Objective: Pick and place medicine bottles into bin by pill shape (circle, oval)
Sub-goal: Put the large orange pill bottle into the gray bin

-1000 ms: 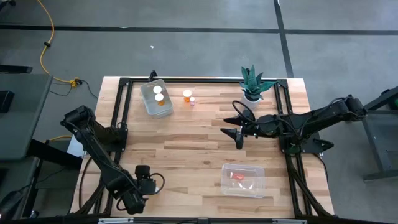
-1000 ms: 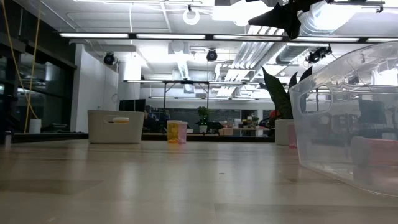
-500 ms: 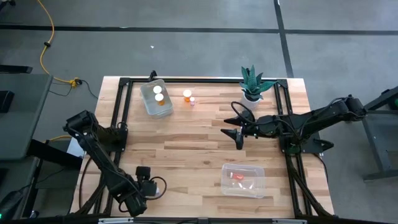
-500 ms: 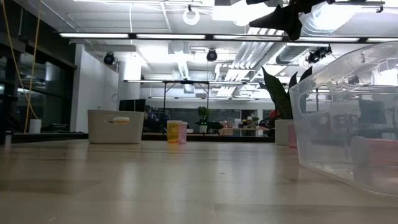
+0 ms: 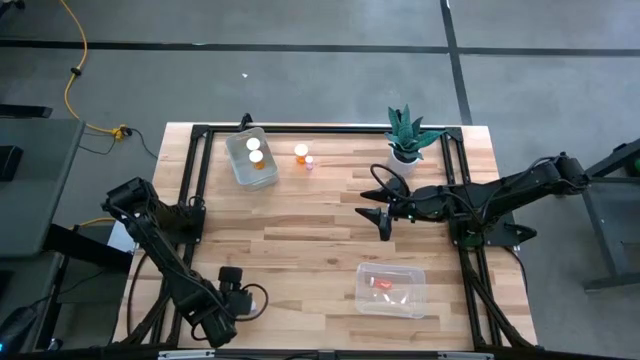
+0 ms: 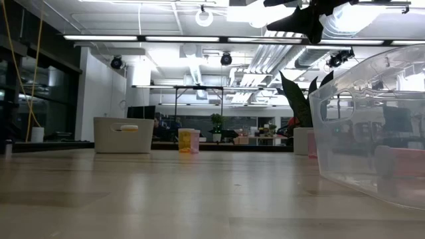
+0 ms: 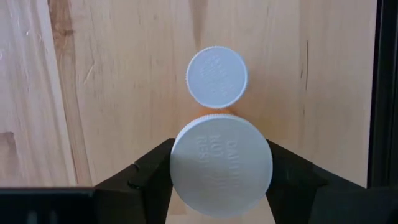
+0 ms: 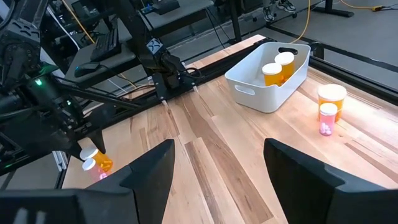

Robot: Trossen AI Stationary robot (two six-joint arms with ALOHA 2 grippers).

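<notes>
My left gripper point(image 5: 238, 300) is at the table's near left corner, pointing down, shut on a medicine bottle with a white cap point(image 7: 221, 165). A second, smaller-looking white-capped bottle point(image 7: 216, 78) stands just beyond it. The first shows as amber and the smaller one as pink in the right wrist view point(image 8: 98, 162). My right gripper point(image 5: 381, 210) hovers open and empty over the table's middle right. Two more bottles point(image 5: 301, 152) point(image 5: 309, 163) stand on the far part of the table. Two bottles stand in the white bin point(image 5: 240, 165). A reddish one lies in the clear tub point(image 5: 412, 300). My left gripper pinches the bottle at the rim of its round white cap point(image 7: 176, 163), one finger on each side, coming from above and pointing down. The bottle stands upright under the fingers. The cap hides whether its base is on the table.
A potted green plant point(image 5: 406, 135) stands at the far right. Black frame rails point(image 5: 195, 180) run along the table's left and right sides. Bare wood lies between the two tubs in the table's middle.
My left arm has shifted a little toward the table's near edge. My right gripper stays open over the middle right.
</notes>
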